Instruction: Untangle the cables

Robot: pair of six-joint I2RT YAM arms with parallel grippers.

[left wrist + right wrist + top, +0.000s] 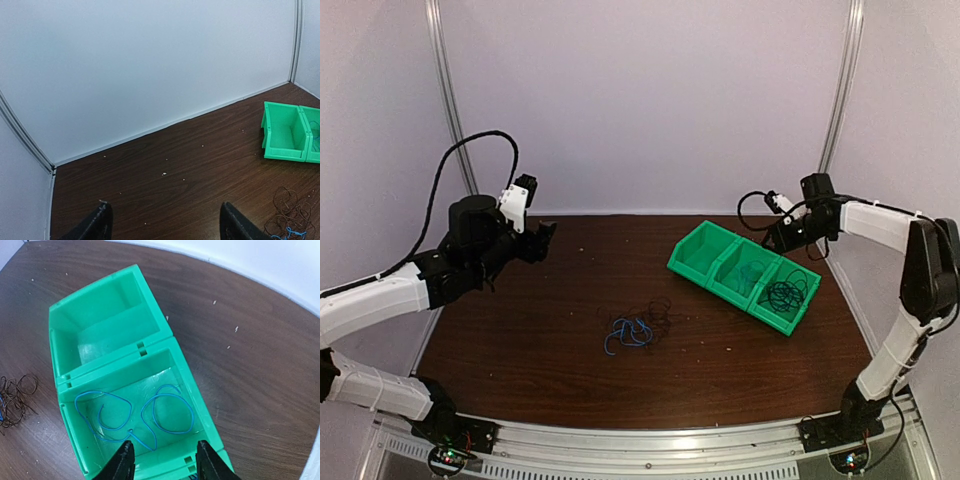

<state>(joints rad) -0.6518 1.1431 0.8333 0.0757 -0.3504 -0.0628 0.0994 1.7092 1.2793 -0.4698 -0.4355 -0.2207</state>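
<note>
Top: tangled cables (pixel 636 328) lie at centre; green bins (pixel 685 268) sit at 2 o'clock, a black cable (pixel 788 293) in the rightmost. Left wrist: left gripper (pixel 165 222) spread, empty; cables at 5 o'clock. Right wrist: right gripper (pixel 165 452) parted, empty, over a binned blue cable (pixel 142 416).

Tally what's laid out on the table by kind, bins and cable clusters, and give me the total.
Green bins: 3 (empty bin, middle bin, third bin)
Cable clusters: 3 (blue cable in the middle bin, black cable in the third bin, loose tangled pile)
Total: 6
</note>
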